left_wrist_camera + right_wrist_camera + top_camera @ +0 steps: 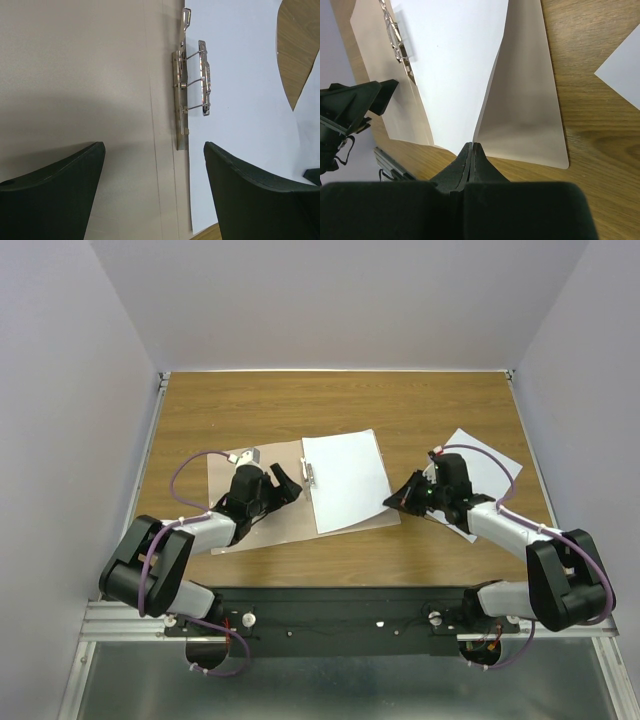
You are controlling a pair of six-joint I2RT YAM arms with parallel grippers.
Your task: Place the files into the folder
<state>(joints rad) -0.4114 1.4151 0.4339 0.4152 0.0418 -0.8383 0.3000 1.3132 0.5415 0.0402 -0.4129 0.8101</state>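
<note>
Folder [225, 485] holds one file [345, 480] | second file [485, 460] partly arm-covered | left pincer [290, 485] spread | right pincer [393, 502] closed (grip unclear)

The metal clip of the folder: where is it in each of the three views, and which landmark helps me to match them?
Top external: metal clip at the centre, on the folder.
Left wrist: metal clip in the upper middle.
Right wrist: metal clip at the top left.
Shared landmark: the white sheet beside it.
</note>
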